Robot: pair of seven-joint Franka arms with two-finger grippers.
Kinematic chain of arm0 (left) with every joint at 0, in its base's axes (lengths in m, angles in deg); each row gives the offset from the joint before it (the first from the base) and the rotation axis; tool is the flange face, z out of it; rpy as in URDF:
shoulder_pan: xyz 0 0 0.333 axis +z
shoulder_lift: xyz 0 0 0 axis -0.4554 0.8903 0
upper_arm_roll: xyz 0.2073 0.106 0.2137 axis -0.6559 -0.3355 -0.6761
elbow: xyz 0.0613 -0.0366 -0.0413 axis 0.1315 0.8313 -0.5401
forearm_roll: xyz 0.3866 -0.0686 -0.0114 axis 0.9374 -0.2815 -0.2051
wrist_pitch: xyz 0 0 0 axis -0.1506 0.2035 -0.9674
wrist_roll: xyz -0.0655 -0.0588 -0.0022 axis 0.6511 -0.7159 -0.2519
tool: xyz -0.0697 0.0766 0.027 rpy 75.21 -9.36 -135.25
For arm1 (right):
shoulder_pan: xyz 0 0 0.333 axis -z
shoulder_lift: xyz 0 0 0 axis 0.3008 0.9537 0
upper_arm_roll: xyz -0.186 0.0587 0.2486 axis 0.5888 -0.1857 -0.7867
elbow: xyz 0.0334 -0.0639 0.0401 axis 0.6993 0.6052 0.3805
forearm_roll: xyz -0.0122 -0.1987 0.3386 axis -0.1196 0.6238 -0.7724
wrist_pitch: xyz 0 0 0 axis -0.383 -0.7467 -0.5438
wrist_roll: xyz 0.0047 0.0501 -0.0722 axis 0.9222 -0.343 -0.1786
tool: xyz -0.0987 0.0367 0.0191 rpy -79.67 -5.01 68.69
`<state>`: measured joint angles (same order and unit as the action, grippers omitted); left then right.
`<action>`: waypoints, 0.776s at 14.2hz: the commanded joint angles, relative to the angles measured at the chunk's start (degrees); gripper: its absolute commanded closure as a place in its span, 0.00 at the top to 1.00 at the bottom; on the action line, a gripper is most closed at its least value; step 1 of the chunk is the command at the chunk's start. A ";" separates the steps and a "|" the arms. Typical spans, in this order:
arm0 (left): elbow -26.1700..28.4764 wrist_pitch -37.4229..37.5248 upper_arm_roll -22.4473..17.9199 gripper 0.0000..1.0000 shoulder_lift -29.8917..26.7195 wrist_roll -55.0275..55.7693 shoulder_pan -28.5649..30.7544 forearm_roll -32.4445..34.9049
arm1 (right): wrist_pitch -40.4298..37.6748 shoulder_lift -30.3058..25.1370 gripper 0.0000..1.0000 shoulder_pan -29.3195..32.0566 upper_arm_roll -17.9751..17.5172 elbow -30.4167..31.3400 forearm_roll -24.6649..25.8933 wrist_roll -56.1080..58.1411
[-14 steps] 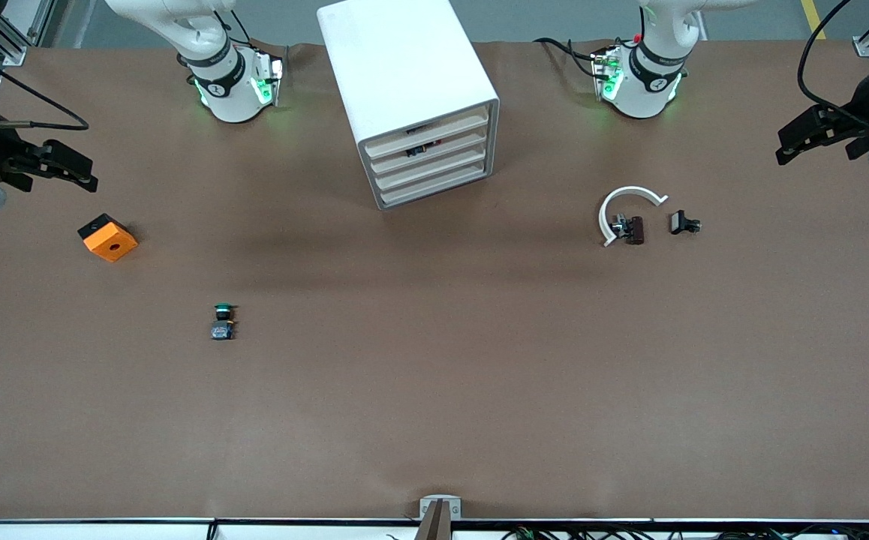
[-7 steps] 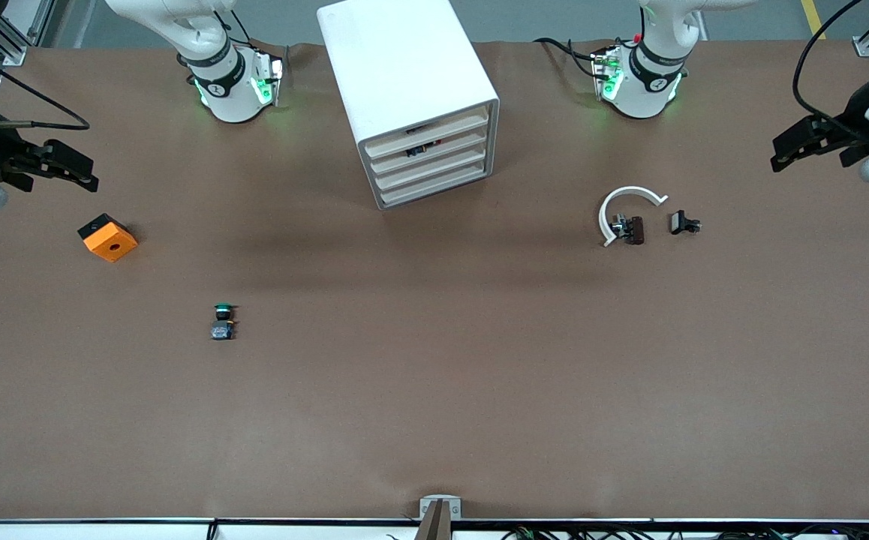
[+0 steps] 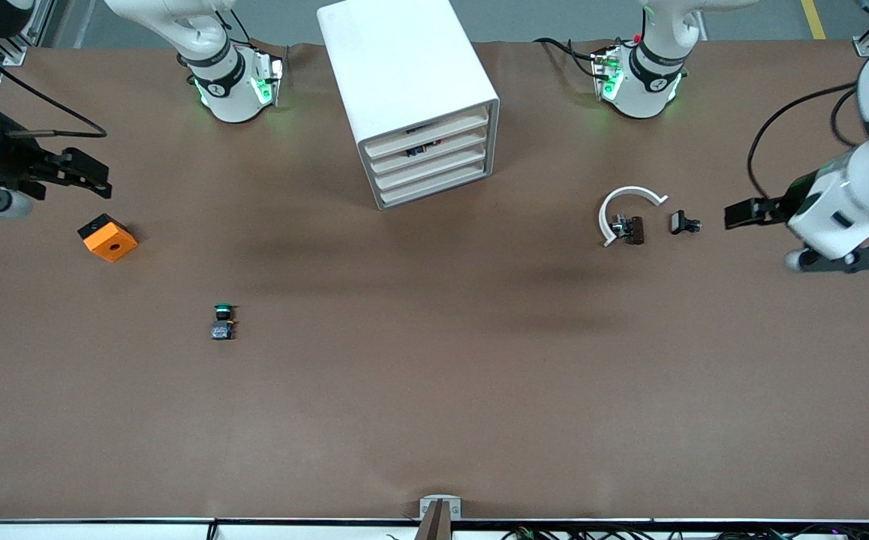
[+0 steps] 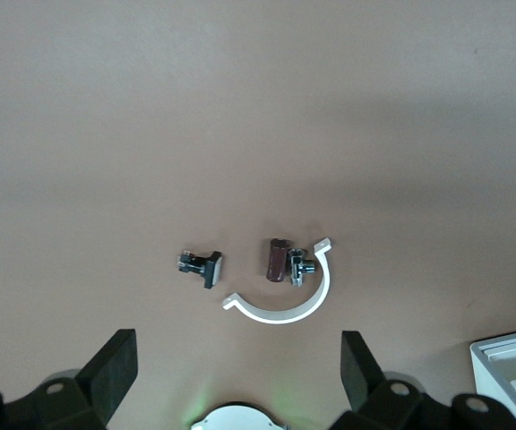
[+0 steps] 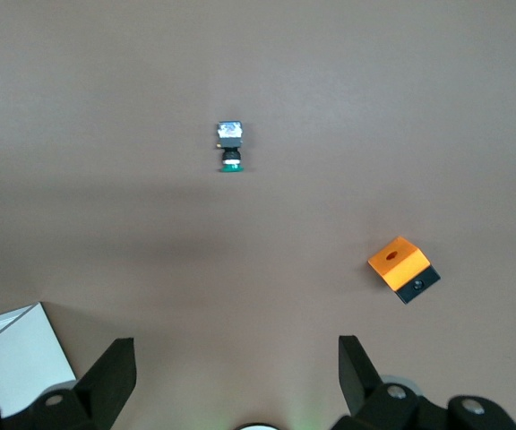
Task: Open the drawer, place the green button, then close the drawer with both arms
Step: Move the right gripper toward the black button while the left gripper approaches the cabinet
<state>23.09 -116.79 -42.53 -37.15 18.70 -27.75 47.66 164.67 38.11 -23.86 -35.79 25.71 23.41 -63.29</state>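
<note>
The brown counter (image 3: 434, 390) is mostly bare, and the white cabinet (image 3: 404, 67) stands on it between the two arm bases, its four drawers all shut; the drawer (image 3: 428, 136) fronts face the front camera at a slight angle. Nothing has started yet, I'd say: the opening step comes first, and it calls for one tool to reach a drawer front and pull.

The left tool (image 3: 738, 214) hangs open and empty, toward the left arm's end from the cabinet. The right tool (image 3: 93, 180) hangs open and empty too, toward the right arm's end from the cabinet.

An orange block (image 3: 107, 237) lies under the right tool, nearer the front camera than the cabinet. A white curved piece (image 3: 624, 202) with a dark part beside it, and a small black clip (image 3: 684, 223), lie between the cabinet and the left tool, close to its likely path.

The button (image 3: 223, 321) lies well apart from the cabinet, nearer the front camera, toward the right arm's end.
</note>
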 commanded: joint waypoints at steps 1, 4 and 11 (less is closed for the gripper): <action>-1.18 -0.85 3.73 1.00 4.18 6.82 -0.48 -1.61 | -0.94 2.55 1.00 -0.67 0.11 -2.63 0.70 0.17; -1.18 -3.92 6.73 1.00 9.28 16.06 -3.19 -1.53 | -0.77 5.97 1.00 -0.68 0.02 -2.63 0.88 0.70; -1.97 -7.09 6.91 1.00 19.56 32.06 -12.69 -2.40 | 9.75 16.09 1.00 -1.56 0.02 0.08 1.49 0.70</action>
<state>22.94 -124.02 -35.47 -20.81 47.46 -39.20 46.31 171.05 51.62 -25.28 -35.83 25.58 23.66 -63.09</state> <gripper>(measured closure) 0.000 0.000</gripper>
